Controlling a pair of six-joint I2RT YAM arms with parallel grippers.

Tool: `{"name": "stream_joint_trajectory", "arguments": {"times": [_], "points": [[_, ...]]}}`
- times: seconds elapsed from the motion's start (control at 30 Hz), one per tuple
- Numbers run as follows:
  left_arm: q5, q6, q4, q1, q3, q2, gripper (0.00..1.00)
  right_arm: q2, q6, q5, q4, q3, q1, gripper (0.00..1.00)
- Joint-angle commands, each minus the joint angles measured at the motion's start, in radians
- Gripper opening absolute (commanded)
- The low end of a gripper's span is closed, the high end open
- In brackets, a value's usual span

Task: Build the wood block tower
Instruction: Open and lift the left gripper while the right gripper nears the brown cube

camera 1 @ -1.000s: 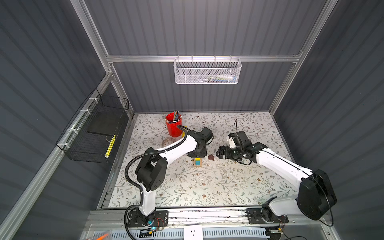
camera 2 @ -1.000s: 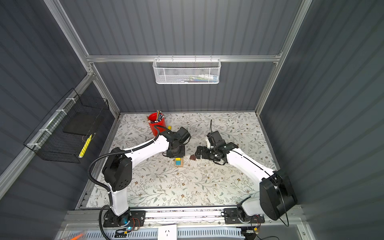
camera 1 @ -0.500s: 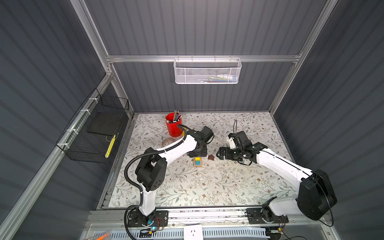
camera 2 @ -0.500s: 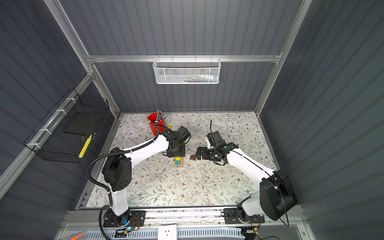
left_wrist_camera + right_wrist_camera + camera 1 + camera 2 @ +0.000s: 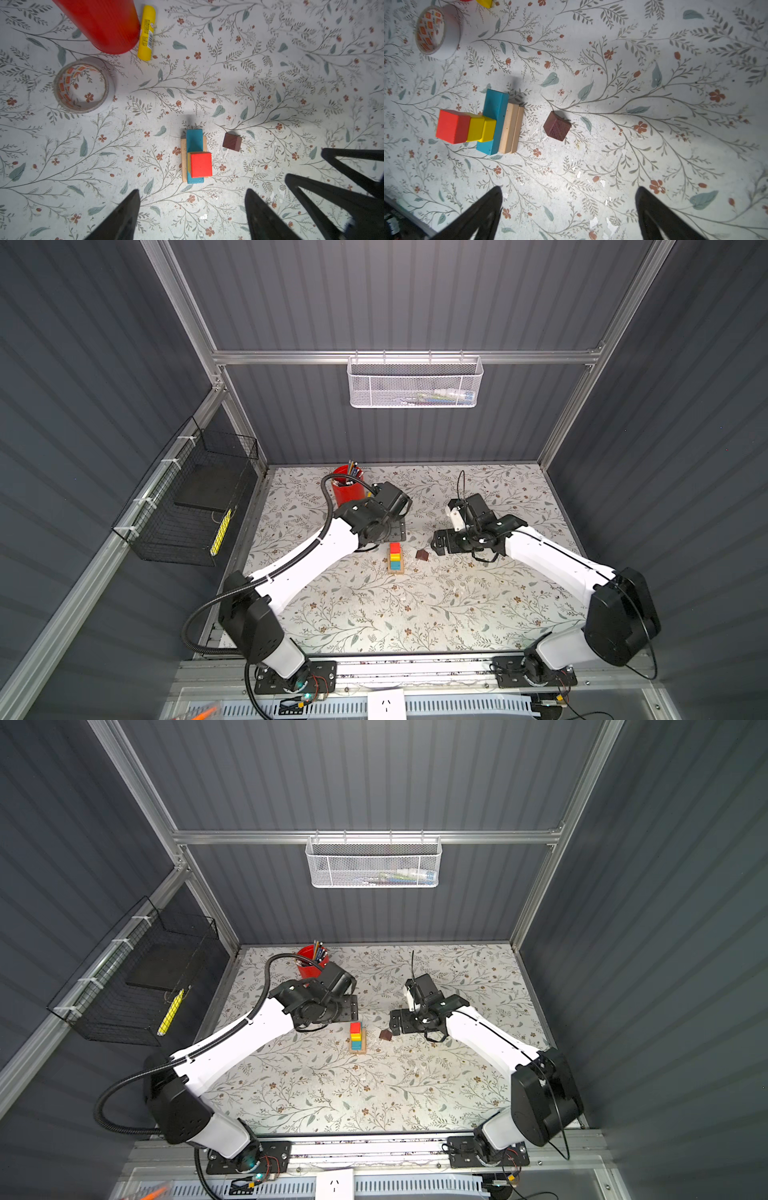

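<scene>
Red cube (image 5: 201, 164) topped tower (image 5: 395, 558), blue oblong (image 5: 194, 138) lay along tan oblongs (image 5: 511, 128); marker (image 5: 146, 31) print unreadable; left gripper (image 5: 192, 193), right gripper (image 5: 569, 188) gaped empty.

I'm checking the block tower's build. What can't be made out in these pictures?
- Tan oblongs: in the left wrist view, the count is hidden under the blue oblong and red cube.
- Yellow cubes: no lettering readable; the right wrist view shows only plain faces.
- White mesh basket: contents too small in both top views.
- Pen cup: rim cut off by the left wrist view's edge.
</scene>
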Motion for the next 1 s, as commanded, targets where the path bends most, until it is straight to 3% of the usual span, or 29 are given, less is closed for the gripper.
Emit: {"name": "stream_joint_trajectory", "arguments": {"times": [0.0,0.23,0.53,0.7,0.97], "points": [[-0.063,0.054,0.047,-0.003,-0.079,-0.068,0.87,0.052,-0.086,0.054,-0.032,0.031,0.018,0.99],[-0.114,0.084,0.096,-0.003,-0.205,-0.205,0.99,0.173,-0.236,0.085,-0.033,0.072,0.064,0.97],[-0.158,0.115,0.159,-0.002,-0.352,-0.351,1.00,0.256,-0.434,0.086,-0.014,0.095,0.083,0.92],[-0.167,0.127,0.186,-0.002,-0.419,-0.411,0.99,0.261,-0.549,-0.011,0.040,0.083,0.083,0.87],[-0.219,0.120,0.172,-0.002,-0.461,-0.447,1.00,0.331,-0.655,-0.072,0.048,0.128,0.074,0.80]]}}
